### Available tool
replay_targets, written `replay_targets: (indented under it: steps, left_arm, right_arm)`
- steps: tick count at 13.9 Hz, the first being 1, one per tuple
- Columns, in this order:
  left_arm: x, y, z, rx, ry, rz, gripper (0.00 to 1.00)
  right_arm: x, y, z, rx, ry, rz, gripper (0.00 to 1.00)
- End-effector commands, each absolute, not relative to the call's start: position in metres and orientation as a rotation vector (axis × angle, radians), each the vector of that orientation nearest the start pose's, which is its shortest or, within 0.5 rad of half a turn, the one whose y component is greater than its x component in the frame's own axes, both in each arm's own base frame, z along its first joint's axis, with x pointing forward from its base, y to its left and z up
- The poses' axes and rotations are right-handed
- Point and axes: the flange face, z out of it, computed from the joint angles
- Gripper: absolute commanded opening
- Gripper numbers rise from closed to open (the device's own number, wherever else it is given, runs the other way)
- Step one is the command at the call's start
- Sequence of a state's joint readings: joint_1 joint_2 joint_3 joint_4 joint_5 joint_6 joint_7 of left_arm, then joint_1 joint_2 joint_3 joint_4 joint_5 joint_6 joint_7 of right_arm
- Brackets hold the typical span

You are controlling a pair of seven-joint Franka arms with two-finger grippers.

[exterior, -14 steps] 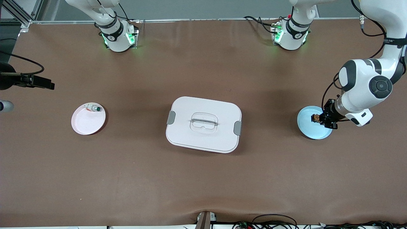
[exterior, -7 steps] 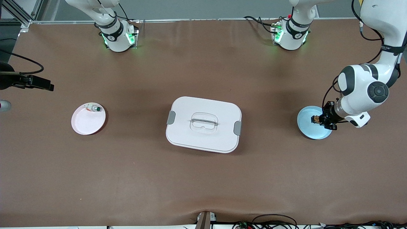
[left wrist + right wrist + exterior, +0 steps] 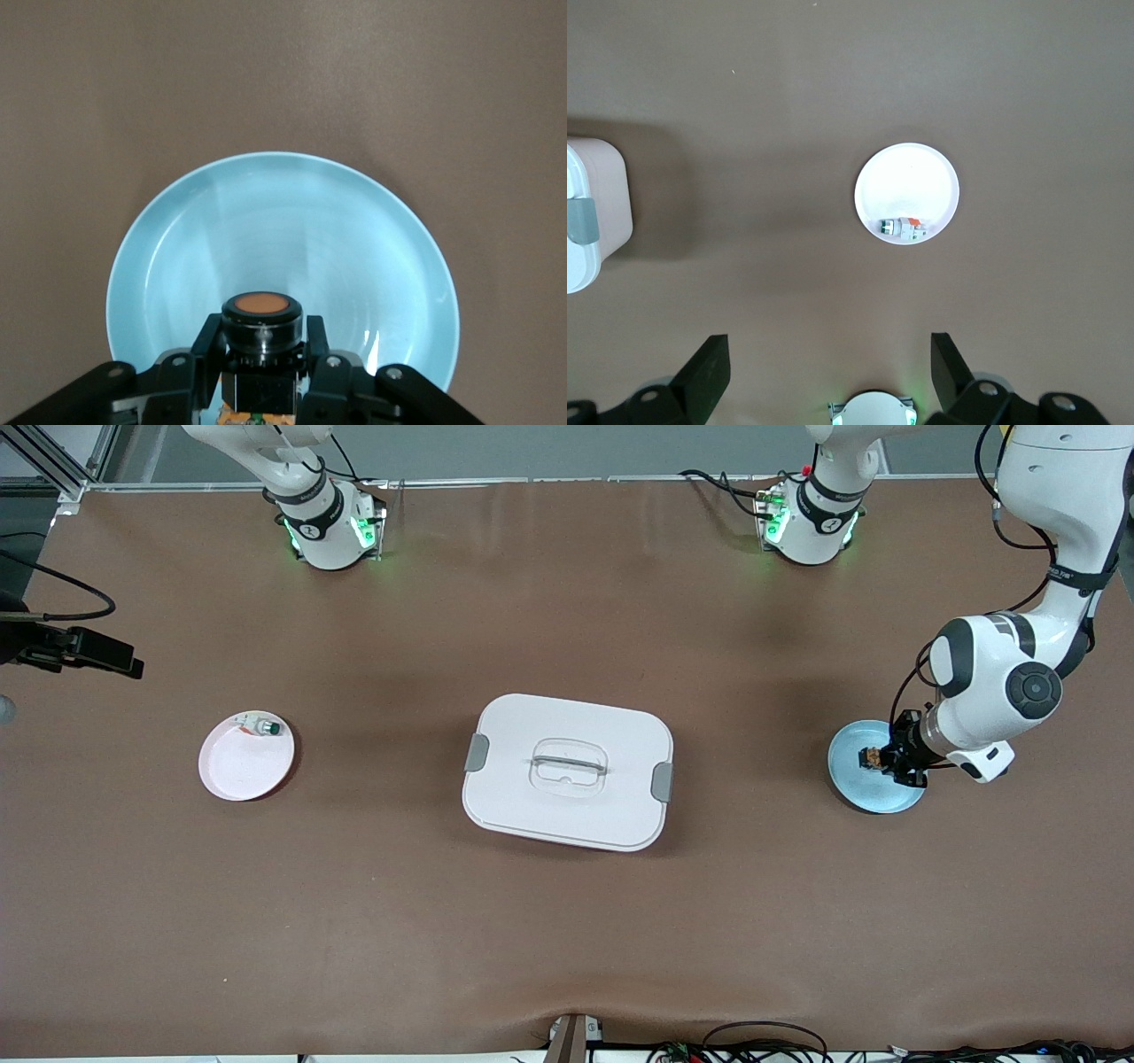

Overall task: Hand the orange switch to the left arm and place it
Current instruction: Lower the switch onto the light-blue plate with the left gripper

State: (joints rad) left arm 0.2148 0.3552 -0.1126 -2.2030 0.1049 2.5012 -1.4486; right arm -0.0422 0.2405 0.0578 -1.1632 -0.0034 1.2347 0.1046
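The orange switch, a small black cylinder with an orange cap, sits between the fingers of my left gripper, which is shut on it over the blue plate. Whether the switch touches the plate I cannot tell. The white box with grey clips stands mid-table between the two plates. My right gripper hangs open and empty high over the right arm's end of the table.
A pink plate toward the right arm's end holds a small white-silver switch with a green cap. Both arm bases stand along the edge farthest from the front camera. Cables lie along the nearest edge.
The left arm's wrist has swung, and its gripper with the orange switch has come down lower over the blue plate. The right gripper has drifted a little at the table's end.
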Motion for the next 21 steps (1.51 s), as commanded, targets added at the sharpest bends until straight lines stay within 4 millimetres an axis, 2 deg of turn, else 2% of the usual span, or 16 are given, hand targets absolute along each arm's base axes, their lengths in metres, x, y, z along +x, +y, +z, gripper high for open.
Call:
replay_targets:
  steps: [1,9,13,14,16,17,18,20,21]
  left_arm:
    - [0.543,0.058,0.210,-2.315,-2.034,0.027,0.02]
    - [0.540,0.065,0.197,-2.327,-2.020,0.007,0.03]
    - [0.539,0.069,0.192,-2.319,-2.020,0.018,0.05]
    - [0.539,0.070,0.192,-2.318,-2.022,0.018,0.09]
    - [0.539,0.069,0.191,-2.320,-2.021,0.019,0.11]
    - [0.540,0.069,0.191,-2.320,-2.021,0.019,0.17]
    - [0.540,0.069,0.191,-2.320,-2.022,0.017,0.40]
    - [0.542,0.070,0.194,-2.323,-2.024,0.009,1.00]
    - [0.543,0.069,0.196,-2.323,-2.025,0.004,1.00]
  right_arm:
    - [0.581,0.001,0.651,-3.141,0.098,0.221,1.00]
    - [0.569,0.005,0.648,-3.146,0.048,0.118,1.00]
    - [0.568,-0.012,0.648,-3.145,-0.018,0.118,1.00]
    - [0.568,-0.014,0.647,-3.144,-0.011,0.123,1.00]
    - [0.565,-0.018,0.647,-3.143,0.001,0.109,1.00]
    - [0.561,-0.022,0.645,-3.140,0.015,0.099,1.00]
    - [0.558,-0.029,0.642,-3.129,0.051,0.095,1.00]
    - [0.555,-0.039,0.642,-3.089,0.089,0.091,1.00]
    - [0.555,-0.039,0.642,-3.089,0.090,0.091,1.00]
